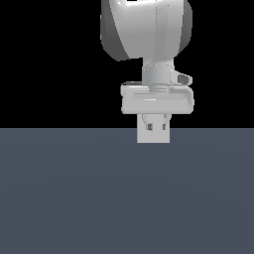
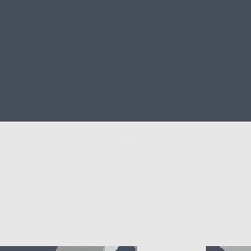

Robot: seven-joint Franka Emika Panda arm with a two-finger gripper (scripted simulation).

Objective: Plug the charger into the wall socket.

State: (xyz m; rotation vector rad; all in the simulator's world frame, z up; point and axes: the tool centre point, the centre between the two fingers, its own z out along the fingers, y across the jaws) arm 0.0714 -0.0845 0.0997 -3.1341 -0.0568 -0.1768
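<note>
In the exterior view my gripper (image 1: 156,130) points straight down, low over the floor, with its two fingers close together. Directly behind them stands a pale square plate, the wall socket (image 1: 154,139). The fingers cover its centre, and two small dark dots show at the fingertips. The charger (image 2: 125,215) appears in the wrist view as a pale surface reaching outward from my fingertips (image 2: 81,248). It has the same tone as the plate, and I cannot tell where one ends and the other begins. In the exterior view the charger's outline is lost against the plate.
The dark blue-grey floor (image 1: 74,198) stretches across the exterior view. It also fills the half of the wrist view beyond the pale surface, as floor (image 2: 125,59). The arm's large upper link (image 1: 144,30) hangs above the hand.
</note>
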